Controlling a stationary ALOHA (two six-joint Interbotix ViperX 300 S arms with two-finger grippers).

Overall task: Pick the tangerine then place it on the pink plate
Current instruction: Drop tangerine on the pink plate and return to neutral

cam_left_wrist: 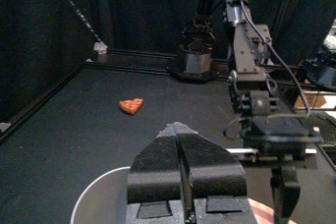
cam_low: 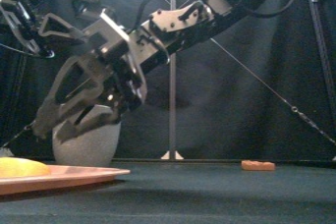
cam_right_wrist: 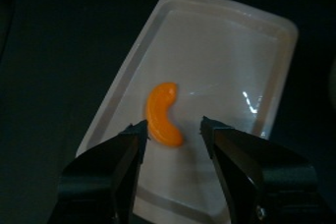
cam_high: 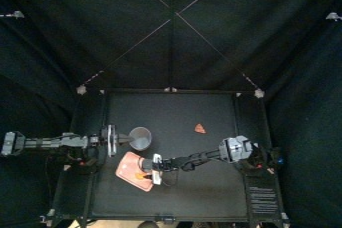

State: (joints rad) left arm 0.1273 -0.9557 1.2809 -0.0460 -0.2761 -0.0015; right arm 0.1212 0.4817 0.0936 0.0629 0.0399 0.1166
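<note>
Right tool is over the pink plate, reaching in from the worktop's right edge, past the middle. Jaws fairly wide, holding nothing. Tangerine lies flat on the plate, a curved orange segment. In the right wrist view it sits between and just ahead of the jaw tips, with a clear gap only on the right. No contact visible.

Plate sits in the left part of the worktop, nearer the front-left corner than the back. Front view shows the tangerine at the picture's left edge, with the plate flat on the worktop.

Grey cup is upright just behind the plate, close to it; can't tell if they touch. Small orange-red toy lies near the worktop's middle, toward the right of the cup and well apart from the plate.

Left tool is by the worktop's left edge, just beside the cup on its left. Jaws pressed together with nothing between them. Left arm stretches in low from that edge, clear of the plate.
</note>
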